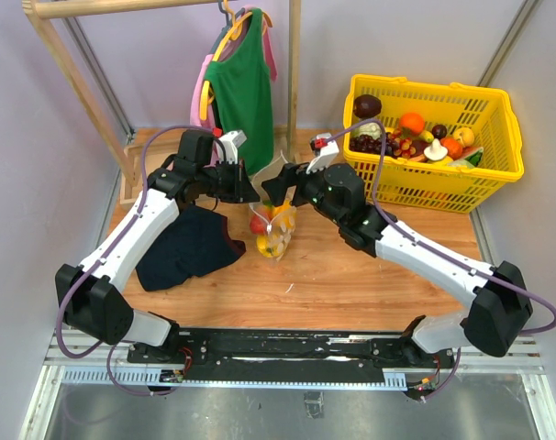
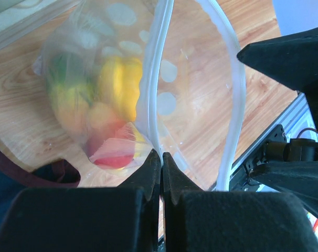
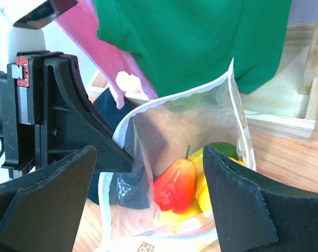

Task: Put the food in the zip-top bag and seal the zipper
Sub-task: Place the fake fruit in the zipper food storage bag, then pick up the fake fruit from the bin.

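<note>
**Left hand pinches the bag's rim; right hand spread wide at its mouth**

Top view: the zip-top bag [image 1: 278, 236] stands on the table [image 1: 351, 275], directly below the two hands. Red and yellow food [image 1: 262, 226] shows inside it. The left hand [image 1: 252, 190] and right hand [image 1: 271, 188] meet just above its upper edge. A navy cloth [image 1: 186, 247] lies to its left, and a yellow basket [image 1: 434, 188] stands far right.

Left wrist view: the left hand's fingers [image 2: 151, 168] are closed tight on the zipper [image 2: 152, 100] at the near end of the open mouth. The bag stretches away from them, with blurred yellow, green and red pieces behind its dotted wall.

Right wrist view: the right hand's fingers [image 3: 43, 205] stand wide apart with the bag's open mouth between them. I cannot tell whether they touch it. The left hand grips the left side of the bag's rim.
</note>
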You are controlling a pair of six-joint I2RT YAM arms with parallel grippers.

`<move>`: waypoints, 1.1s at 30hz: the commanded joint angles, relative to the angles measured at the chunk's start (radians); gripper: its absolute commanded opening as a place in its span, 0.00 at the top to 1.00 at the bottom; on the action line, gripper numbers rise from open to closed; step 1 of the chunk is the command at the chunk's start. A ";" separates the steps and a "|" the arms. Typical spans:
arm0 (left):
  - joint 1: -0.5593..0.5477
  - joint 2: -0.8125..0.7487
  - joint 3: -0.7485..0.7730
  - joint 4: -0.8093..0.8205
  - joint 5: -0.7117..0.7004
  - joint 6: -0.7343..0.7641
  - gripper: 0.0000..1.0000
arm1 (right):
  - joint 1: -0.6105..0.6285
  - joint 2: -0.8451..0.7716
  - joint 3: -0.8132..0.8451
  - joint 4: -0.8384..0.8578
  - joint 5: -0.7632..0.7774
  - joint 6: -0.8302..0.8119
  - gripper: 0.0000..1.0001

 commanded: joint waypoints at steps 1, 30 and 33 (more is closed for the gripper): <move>0.009 -0.021 -0.007 0.023 0.021 -0.004 0.99 | 0.000 -0.031 0.092 -0.165 0.029 -0.111 0.17; 0.010 -0.016 -0.010 0.023 0.025 -0.001 1.00 | -0.631 0.099 0.574 -0.789 0.067 -0.381 0.18; 0.010 -0.015 -0.010 0.023 0.025 -0.001 1.00 | -0.688 0.136 0.590 -0.789 0.036 -0.382 0.18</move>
